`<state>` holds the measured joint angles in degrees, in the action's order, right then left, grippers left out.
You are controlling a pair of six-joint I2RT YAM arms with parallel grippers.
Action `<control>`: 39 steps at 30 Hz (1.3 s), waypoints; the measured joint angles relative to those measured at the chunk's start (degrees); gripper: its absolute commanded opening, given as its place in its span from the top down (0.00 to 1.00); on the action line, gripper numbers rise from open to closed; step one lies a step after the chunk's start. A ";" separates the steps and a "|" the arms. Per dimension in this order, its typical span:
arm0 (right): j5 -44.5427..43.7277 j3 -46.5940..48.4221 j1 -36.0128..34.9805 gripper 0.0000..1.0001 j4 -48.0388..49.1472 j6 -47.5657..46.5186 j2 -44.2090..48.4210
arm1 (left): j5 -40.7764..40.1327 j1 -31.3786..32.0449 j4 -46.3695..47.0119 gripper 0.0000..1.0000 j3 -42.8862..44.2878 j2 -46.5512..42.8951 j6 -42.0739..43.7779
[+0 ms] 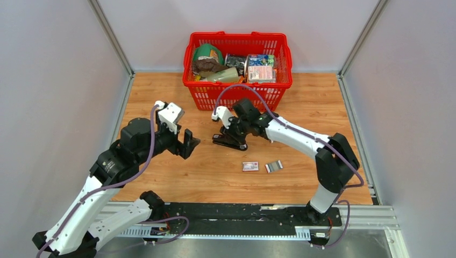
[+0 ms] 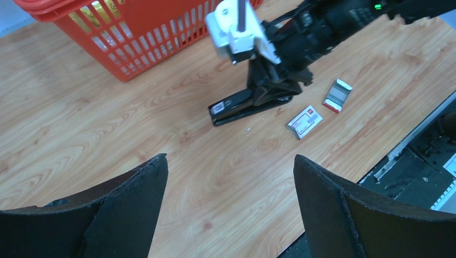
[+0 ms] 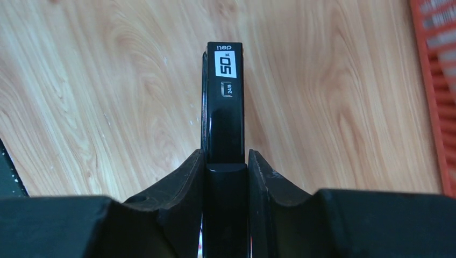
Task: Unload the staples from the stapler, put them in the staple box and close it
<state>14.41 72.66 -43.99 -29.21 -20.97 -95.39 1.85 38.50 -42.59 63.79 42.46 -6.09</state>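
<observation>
Fingers of the left end effector [image 2: 228, 166] are spread wide apart with nothing held between them. It hangs above the wooden counter [image 1: 161, 97], and the stapler [image 2: 236, 105] lies ahead of it, well apart.

The right end effector [image 3: 226, 161] is clamped on the stapler's two long sides at the end nearest its wrist. The white "50" label end points away from it above the counter. The stapler is held clear of the counter. The top arm is not hinged up but lies closed on the base. The red basket [image 1: 236, 84] stands just beyond this end effector.

A small flat labelled box [image 1: 250, 166] and a small grey piece with red edges [image 1: 274, 166] lie to the base side of the right end effector. They are near each other and apart from the stapler.

The stapler is judged light and rigid, but its glossy black shell is likely to slip under a side pinch. As a hinged, sprung tool it may snap shut or skid when pried. The base would best be pinned near the hinge end, and the top arm lifted at the free, labelled end. A staple strip inside would probably be thin and easily broken.
</observation>
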 measured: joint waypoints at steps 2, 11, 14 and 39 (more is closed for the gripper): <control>3.96 2.40 -0.11 0.90 0.66 -3.41 -3.23 | 0.31 0.00 -0.13 0.07 0.00 -0.44 0.00; 16.90 8.72 -0.22 0.88 4.09 -15.82 -14.82 | 1.20 0.00 -1.81 0.07 0.00 -1.60 0.39; 19.58 10.23 -0.22 0.82 5.11 -18.05 -17.31 | 1.84 0.00 -1.77 0.07 -0.07 -1.77 0.59; 13.27 6.51 -1.64 0.36 14.73 -13.16 -9.90 | 4.94 0.00 -1.68 0.05 -2.62 -5.29 1.95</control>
<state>27.68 79.18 -45.63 -14.48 -34.13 -105.30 6.79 38.50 -44.27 61.17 37.17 -4.14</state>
